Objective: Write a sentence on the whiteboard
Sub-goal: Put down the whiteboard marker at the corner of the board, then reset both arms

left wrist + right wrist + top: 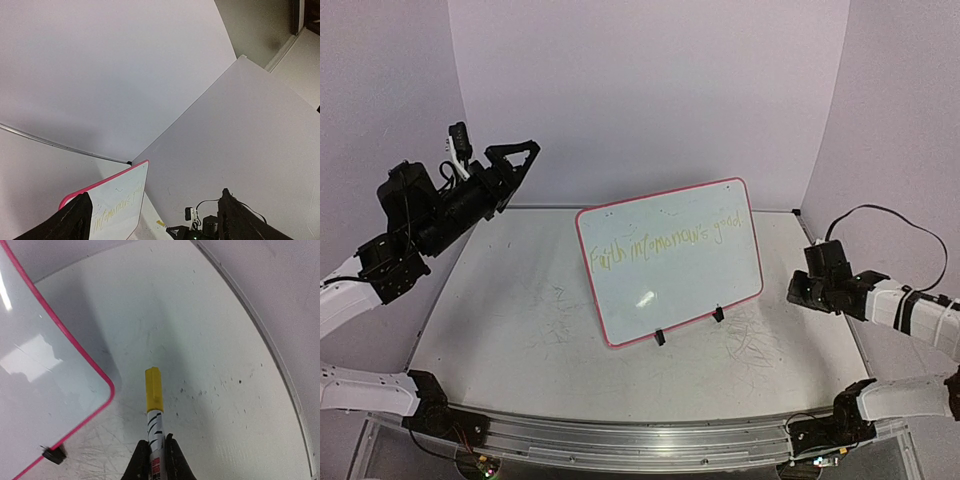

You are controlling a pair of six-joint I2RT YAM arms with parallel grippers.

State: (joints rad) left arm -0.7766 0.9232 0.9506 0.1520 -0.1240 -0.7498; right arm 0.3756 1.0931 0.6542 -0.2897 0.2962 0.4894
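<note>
The whiteboard (670, 275) stands tilted on two black clip feet mid-table, with a red-pink rim. The sentence (668, 243), faint yellow-green handwriting, runs across its upper part. My left gripper (523, 157) is open and empty, raised high at the far left, well away from the board. In the left wrist view (155, 220) the jaws stand wide apart, with the board (122, 192) and its writing (112, 210) below. My right gripper (796, 291) is right of the board, low over the table. In the right wrist view (156, 456) it is shut on a marker (155, 410) with its yellow cap on, beside the board's corner (45, 365).
Grey scribble marks (752, 337) cover the table in front of the board's right foot (52, 455) and show in the right wrist view (100, 452). Pale walls close the back and sides. The table's right edge (280, 370) curves past the marker. A black cable (885, 212) loops over the right arm.
</note>
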